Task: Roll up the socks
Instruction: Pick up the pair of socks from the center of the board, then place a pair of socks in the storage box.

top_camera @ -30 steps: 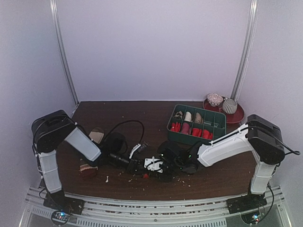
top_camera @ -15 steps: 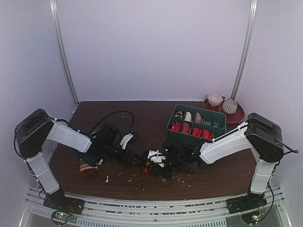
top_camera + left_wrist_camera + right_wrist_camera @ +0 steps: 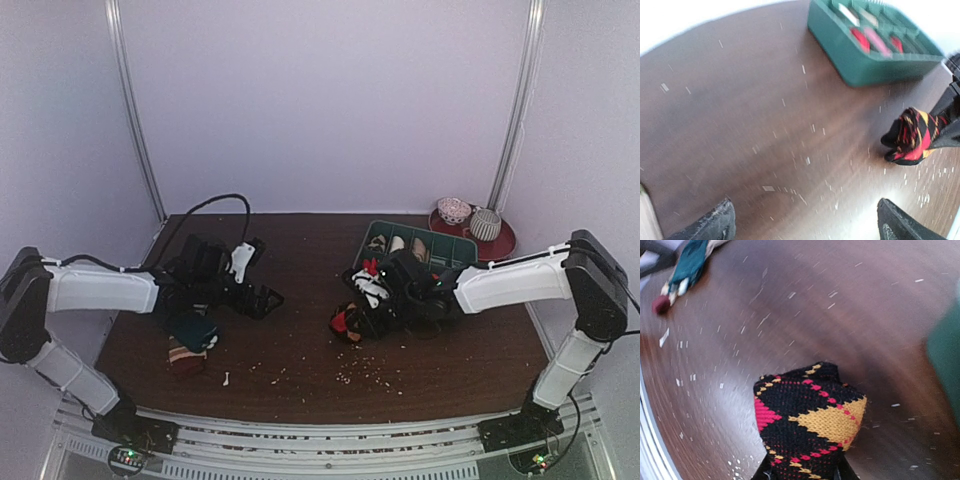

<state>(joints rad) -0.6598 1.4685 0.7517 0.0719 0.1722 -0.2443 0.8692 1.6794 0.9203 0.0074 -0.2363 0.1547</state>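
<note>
**Left gripper lets go; right arm carries the rolled sock off alone**

A second ago both grippers met over the front middle of the dark wooden tabletop [image 3: 300,240], working one bundle between them. Now the left gripper [image 3: 262,298] has released it and drawn back toward the left edge. Its fingers [image 3: 715,227] stand wide apart, with only bare wood and pale flecks between them.

The black fabric sock with red, orange and yellow argyle diamonds [image 3: 347,321] has gone the other way. It hangs as a tight bundle from the right gripper [image 3: 368,312], whose fingers are pinched narrowly on its lower end. It now sits right of the tabletop's middle, near the front-left corner of the green plastic compartment tray [image 3: 875,65]. From the wrist views it seems to be lifted just clear of the wood, though that is hard to confirm.

The roll appears to be finished, since it keeps its shape without a second grip. The step in hand looks like delivery to the tray, where other rolled pieces already fill some compartments.

The risk is that the loose end springs open once the pinch is released. A teal and dark-red cloth bundle [image 3: 687,265] lies near the left edge, below the left arm, and is likely the next piece to handle.
</note>
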